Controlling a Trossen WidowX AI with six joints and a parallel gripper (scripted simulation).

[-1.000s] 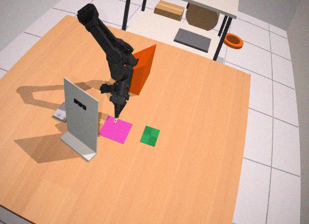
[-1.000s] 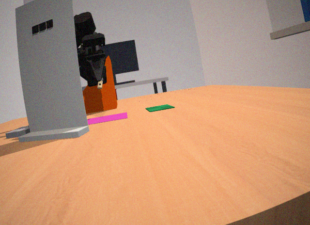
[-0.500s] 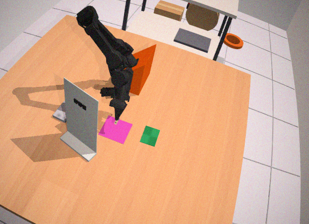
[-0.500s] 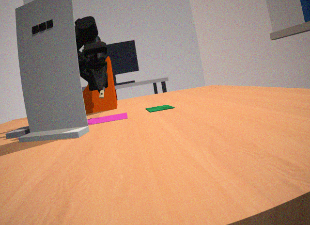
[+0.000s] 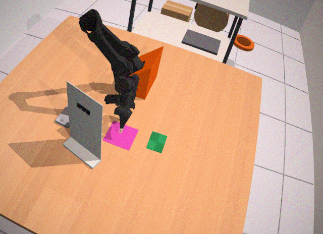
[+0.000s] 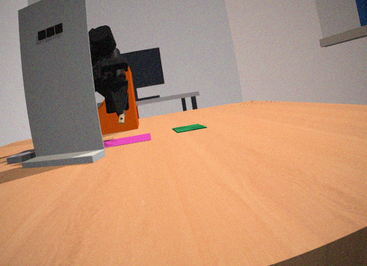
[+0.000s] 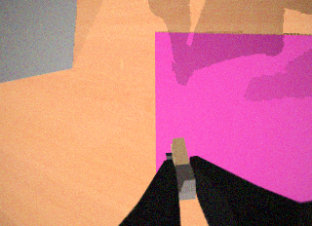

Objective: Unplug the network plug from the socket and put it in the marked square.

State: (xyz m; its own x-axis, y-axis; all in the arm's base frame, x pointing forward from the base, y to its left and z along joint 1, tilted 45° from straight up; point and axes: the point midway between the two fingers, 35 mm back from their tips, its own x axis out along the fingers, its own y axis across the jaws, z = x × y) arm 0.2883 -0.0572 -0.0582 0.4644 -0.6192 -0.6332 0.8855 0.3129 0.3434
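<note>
Wood-look table [image 5: 198, 174] [image 6: 207, 183] [image 7: 97, 138], matt; upright panel [image 5: 86, 129] [image 6: 59, 94] [image 7: 34, 36] matt, smooth

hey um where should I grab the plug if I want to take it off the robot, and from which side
Probably by the pale end of the plug, coming from below or from the side facing away from the panel. That end sticks out past the tips of the end effector, which covers the rest, and it hangs above the table.
</note>
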